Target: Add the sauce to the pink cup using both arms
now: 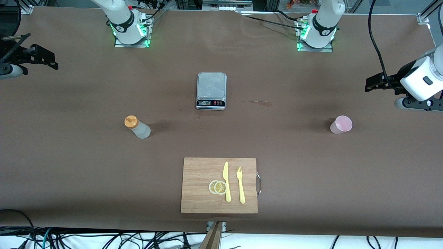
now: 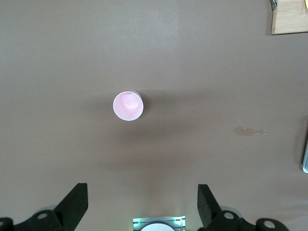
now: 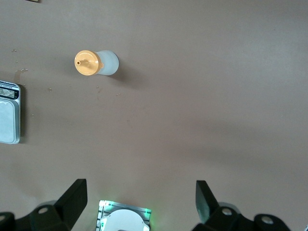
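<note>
Left hand (image 2: pixel 142 207): raised over bare counter (image 1: pixel 69 166) at the left arm's end, released, both fingers (image 2: pixel 74 202) spread wide with nothing between them. The cup (image 2: pixel 128 106) stands upright on the counter below and ahead of this hand, well apart from the fingertips, roughly in line with the gap between them. Its rim is round and its inside looks empty. A small pale stain (image 2: pixel 249 131) marks the counter to one side of the cup.

Right hand (image 3: pixel 139 204): raised over bare counter at the right arm's end, released, fingers (image 3: pixel 72 199) likewise wide apart and holding nothing. The sauce (image 3: pixel 98 63) stands upright on the counter below and ahead of this hand, well apart from it and offset toward the scale (image 3: pixel 9 113), whose edge shows at the margin of the right wrist view. The orange cap is on the bottle.

Front view: sauce (image 1: pixel 137 127) toward the right arm's end, cup (image 1: pixel 341 124) toward the left arm's end, the two well apart and about equally near the camera. The scale (image 1: pixel 211 90) sits between them, farther from the camera, its plate bare. A wooden board (image 1: pixel 197 186) lies nearer the camera than the scale; on it rest two lemon slices (image 1: pixel 218 187), overlapping, a yellow knife (image 1: pixel 226 181) just beside them and a yellow fork (image 1: pixel 240 184) beside the knife. Neither hand touches any item.
</note>
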Robot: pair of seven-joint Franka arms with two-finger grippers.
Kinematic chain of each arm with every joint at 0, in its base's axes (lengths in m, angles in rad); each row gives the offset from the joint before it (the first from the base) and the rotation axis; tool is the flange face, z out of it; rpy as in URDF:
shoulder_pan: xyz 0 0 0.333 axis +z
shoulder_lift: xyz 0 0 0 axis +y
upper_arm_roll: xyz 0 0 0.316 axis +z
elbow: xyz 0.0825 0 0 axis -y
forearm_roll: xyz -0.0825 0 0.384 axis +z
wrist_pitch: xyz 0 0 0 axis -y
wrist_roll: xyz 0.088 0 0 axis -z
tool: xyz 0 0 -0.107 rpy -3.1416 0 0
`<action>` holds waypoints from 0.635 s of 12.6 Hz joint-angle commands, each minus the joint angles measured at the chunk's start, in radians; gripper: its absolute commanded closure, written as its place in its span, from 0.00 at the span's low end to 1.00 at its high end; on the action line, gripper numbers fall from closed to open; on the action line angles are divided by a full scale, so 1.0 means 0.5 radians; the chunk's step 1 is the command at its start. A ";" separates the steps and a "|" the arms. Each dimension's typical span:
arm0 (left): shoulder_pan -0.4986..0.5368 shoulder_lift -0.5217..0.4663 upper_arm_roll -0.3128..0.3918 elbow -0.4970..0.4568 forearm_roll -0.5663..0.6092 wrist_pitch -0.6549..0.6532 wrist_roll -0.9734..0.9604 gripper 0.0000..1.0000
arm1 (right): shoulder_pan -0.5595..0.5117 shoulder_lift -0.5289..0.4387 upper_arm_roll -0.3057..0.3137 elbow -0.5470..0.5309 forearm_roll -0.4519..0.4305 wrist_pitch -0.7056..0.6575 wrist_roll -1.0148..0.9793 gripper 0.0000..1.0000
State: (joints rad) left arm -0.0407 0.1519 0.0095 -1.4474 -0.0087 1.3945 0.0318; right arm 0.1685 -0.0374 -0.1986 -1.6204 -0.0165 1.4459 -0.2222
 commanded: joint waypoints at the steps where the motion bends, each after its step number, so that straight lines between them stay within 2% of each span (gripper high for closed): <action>1: -0.011 0.031 0.005 0.069 0.017 -0.052 0.001 0.00 | -0.018 0.010 0.005 0.041 0.002 -0.039 -0.034 0.00; 8: -0.008 0.034 0.005 0.069 0.017 -0.049 0.004 0.00 | -0.021 0.010 0.005 0.032 0.002 -0.060 -0.031 0.00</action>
State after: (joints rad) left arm -0.0407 0.1527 0.0099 -1.4473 -0.0087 1.3940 0.0318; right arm 0.1679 -0.0364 -0.1988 -1.6204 -0.0165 1.4362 -0.2222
